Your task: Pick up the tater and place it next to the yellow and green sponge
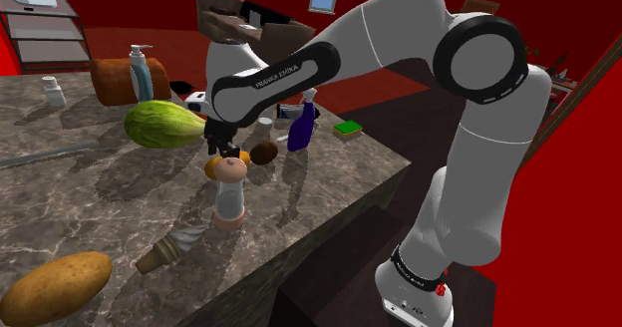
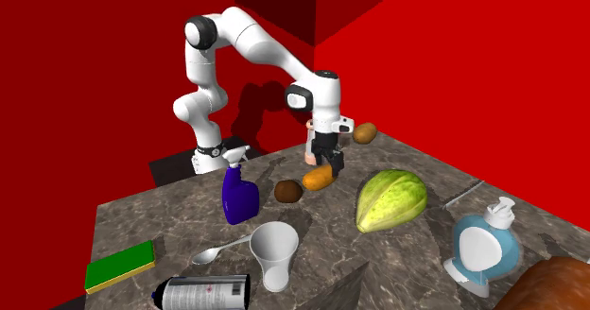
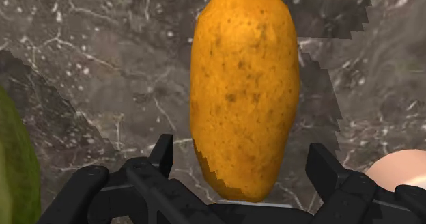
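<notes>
On the veined stone counter [image 3: 102, 86], a speckled oblong tater [image 3: 244, 93] lies untouched within the released gripper [image 3: 242, 162].

My gripper [image 3: 242, 162] is black and dull, and the arm [image 1: 399, 46] behind it is smooth, shiny white. The tater [image 3: 244, 93] right in front of my hand has a dull orange-brown skin with little dark specks. The table top [image 3: 102, 86] under my hand looks like dark grey stone with thin white lines, smooth and a bit shiny, and the spoon [image 2: 206, 254] far from my hand looks like shiny metal.
</notes>
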You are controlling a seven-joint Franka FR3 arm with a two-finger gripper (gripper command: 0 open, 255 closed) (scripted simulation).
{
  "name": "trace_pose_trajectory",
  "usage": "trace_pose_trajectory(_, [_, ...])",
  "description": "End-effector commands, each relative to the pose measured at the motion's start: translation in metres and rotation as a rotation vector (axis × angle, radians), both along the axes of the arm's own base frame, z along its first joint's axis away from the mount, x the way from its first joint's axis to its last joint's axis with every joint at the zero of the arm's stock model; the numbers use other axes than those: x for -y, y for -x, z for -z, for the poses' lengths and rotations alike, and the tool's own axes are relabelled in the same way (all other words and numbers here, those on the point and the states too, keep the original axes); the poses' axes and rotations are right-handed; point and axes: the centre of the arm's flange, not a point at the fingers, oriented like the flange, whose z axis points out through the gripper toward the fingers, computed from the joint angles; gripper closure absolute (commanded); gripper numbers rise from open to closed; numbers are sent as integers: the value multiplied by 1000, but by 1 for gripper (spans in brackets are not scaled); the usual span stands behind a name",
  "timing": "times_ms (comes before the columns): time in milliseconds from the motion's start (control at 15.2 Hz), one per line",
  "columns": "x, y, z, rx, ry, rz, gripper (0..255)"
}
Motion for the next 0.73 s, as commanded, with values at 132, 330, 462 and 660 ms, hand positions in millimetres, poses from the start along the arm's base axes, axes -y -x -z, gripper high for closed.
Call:
trace_pose_trajectory(132, [-1,-1,18,1,0,-2,0])
trace_pose_trajectory(330, [-1,-2,18,1,0,-2,0])
trace_pose_trajectory(462, [-1,-2,18,1,0,-2,0])
trace_pose_trajectory(660, [-1,-1,18,1,0,-2,0])
